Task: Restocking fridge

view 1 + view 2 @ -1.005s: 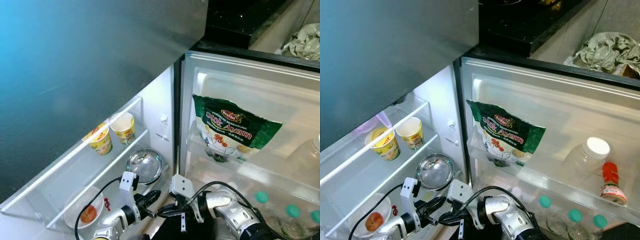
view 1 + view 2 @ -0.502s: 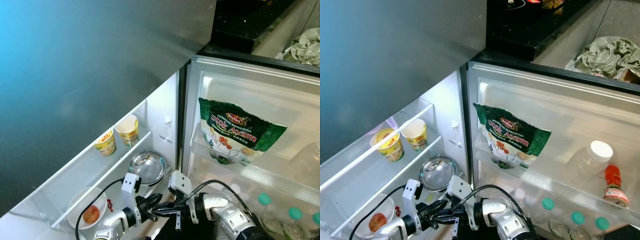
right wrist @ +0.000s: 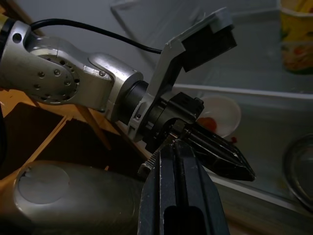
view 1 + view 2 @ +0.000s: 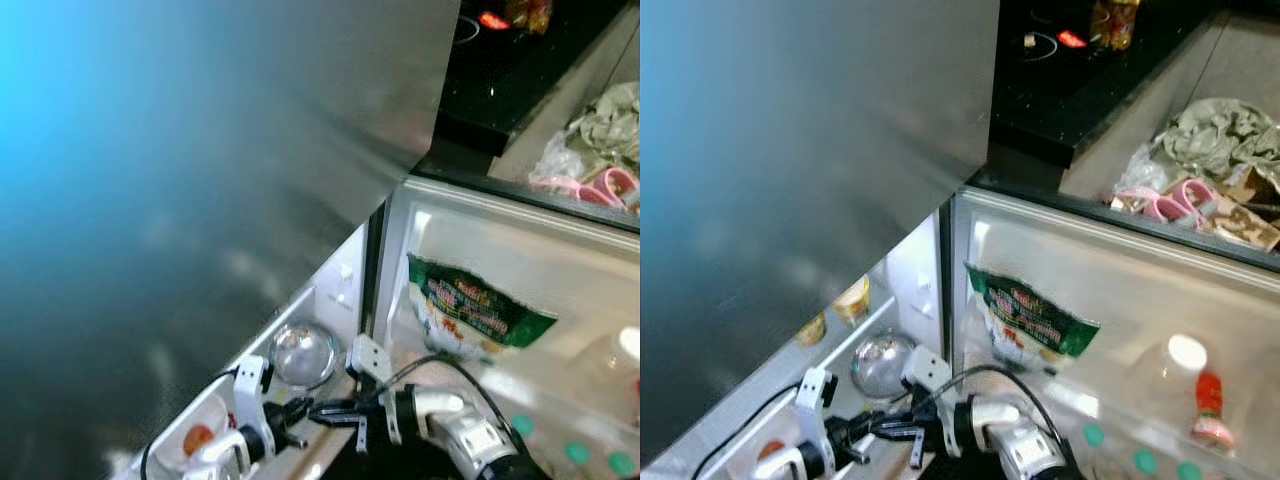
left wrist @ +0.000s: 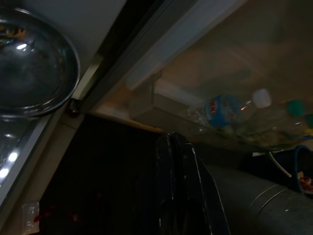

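Observation:
The fridge stands open before me. On its shelves sit a steel bowl (image 4: 303, 352), a white plate with a red fruit (image 4: 198, 440) and two yellow cups (image 4: 852, 300). In the door rack (image 4: 1110, 400) leans a green Stok Ayam bag (image 4: 478, 315), beside a clear jar with a white lid (image 4: 1180, 365) and a small red bottle (image 4: 1208, 405). Both arms are held low in front of the fridge's foot. My left gripper (image 4: 293, 411) is shut and empty, and my right gripper (image 4: 320, 412) is shut and empty, with their tips almost meeting. The left gripper (image 3: 220, 155) appears in the right wrist view with its fingers together.
The grey upper door (image 4: 200, 150) hangs overhead on the left. A black hob (image 4: 1060, 60) and a counter with crumpled cloth (image 4: 1220, 130) lie beyond the fridge door. Bottles with teal caps (image 4: 1095, 435) and a blue-labelled water bottle (image 5: 222, 107) stand in the lowest door rack.
The whole picture has shifted and blurred, so the camera has moved: more of the grey upper door and the counter is visible. Both grippers stay shut, tips close together, low in front.

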Controlling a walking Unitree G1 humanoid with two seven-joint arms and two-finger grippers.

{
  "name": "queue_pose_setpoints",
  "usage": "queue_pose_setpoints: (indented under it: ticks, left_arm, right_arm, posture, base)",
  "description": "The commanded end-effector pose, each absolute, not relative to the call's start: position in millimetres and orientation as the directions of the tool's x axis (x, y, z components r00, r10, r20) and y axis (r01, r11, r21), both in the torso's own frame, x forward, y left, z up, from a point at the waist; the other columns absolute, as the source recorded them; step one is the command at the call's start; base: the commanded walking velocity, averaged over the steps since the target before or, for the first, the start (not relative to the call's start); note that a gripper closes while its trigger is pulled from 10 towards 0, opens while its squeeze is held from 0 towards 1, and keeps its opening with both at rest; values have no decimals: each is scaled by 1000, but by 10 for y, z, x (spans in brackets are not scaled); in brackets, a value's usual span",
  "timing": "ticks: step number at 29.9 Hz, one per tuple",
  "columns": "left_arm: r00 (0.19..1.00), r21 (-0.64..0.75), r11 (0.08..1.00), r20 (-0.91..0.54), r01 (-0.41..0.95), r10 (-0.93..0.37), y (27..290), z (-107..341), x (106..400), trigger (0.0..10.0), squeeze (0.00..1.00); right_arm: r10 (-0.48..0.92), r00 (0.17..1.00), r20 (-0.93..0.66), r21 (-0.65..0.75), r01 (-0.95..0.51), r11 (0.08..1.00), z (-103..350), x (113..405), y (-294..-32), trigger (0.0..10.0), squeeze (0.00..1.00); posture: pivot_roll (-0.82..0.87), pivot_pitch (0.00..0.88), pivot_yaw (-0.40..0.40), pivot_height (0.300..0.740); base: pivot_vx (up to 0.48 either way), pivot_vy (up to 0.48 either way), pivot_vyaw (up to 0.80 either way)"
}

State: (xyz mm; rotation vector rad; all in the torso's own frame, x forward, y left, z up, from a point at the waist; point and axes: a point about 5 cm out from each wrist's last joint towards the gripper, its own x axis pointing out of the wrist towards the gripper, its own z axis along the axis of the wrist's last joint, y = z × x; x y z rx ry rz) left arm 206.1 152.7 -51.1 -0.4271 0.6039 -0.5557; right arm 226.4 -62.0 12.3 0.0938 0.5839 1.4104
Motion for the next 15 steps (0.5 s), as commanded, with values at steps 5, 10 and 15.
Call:
queue_pose_setpoints:
  ticks: [5, 10, 15]
  left_arm:
    - [672, -521, 794, -468, 314, -574, 1623, -585, 1959, 10000, 0]
    - [668, -517, 804, -492, 292, -559, 1654, -617, 1917, 10000, 0]
    - [668, -511, 825, -529, 242, -524, 1686, -664, 1861, 10000, 0]
  right_arm:
    - [931, 74, -358, 415, -880, 230, 54, 2272, -730, 10000, 0]
    - [899, 107, -425, 404, -866, 294, -48, 2277, -829, 10000, 0]
    - [823, 205, -530, 378, -812, 446, -222, 2288, -997, 10000, 0]
  posture:
    - [-41, 0, 32, 740]
    - [-42, 0, 30, 740]
    - [-40, 0, 29, 740]
  base:
    - [0, 0, 0]
    - [0, 0, 0]
    - [0, 0, 0]
